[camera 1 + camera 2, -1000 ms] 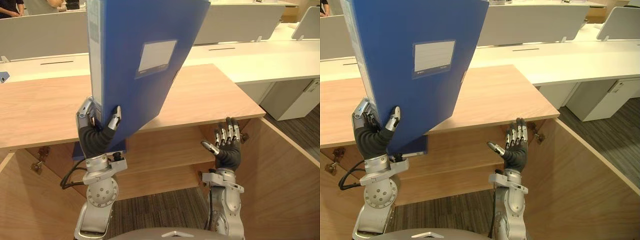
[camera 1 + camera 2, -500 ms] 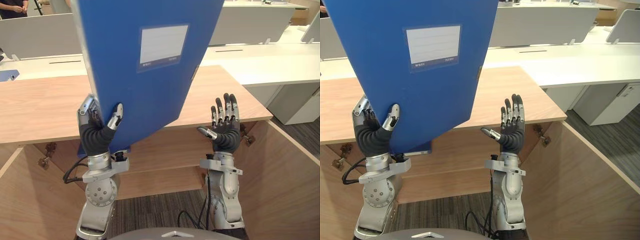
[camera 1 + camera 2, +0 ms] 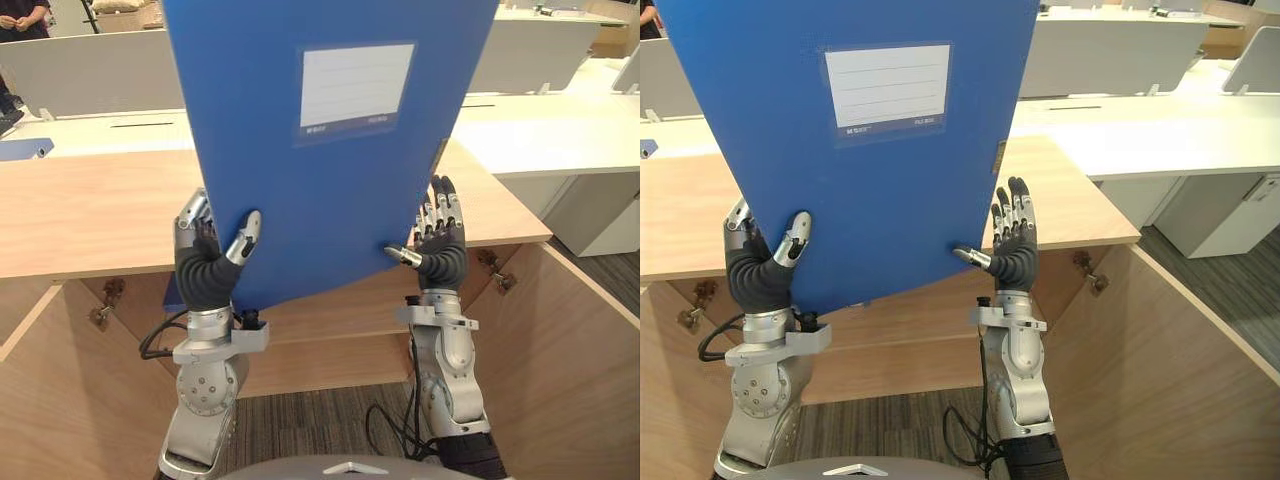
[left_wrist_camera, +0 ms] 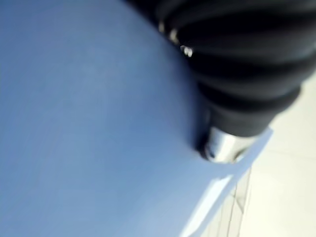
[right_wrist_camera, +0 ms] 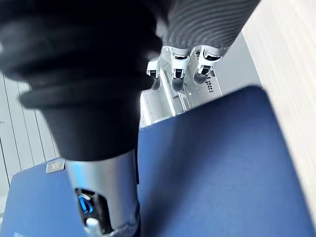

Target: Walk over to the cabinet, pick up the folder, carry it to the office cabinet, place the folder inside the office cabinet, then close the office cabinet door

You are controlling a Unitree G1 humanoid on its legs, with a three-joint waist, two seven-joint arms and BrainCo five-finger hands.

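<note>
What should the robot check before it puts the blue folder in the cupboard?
1. Left robot hand grips the folder: ok, thumb on its front, near the lower corner.
2. Right robot hand steadies it: cannot tell; fingers straight, thumb tip on the lower edge.
3. Folder upright: ok, slightly tilted.
4. Cabinet door open: ok.
5. Shelf has room: cannot tell, the folder hides much of it.

I see a long white laminate desk (image 3: 560, 140) across the back. Pale grey partition screens (image 3: 90, 70) stand along its far edge. A white drawer pedestal (image 3: 600, 205) sits under its right end, with dark grey striped carpet (image 3: 610, 265) in front. A person (image 3: 20, 12) is beyond its left end. Lighting is even and bright.
</note>
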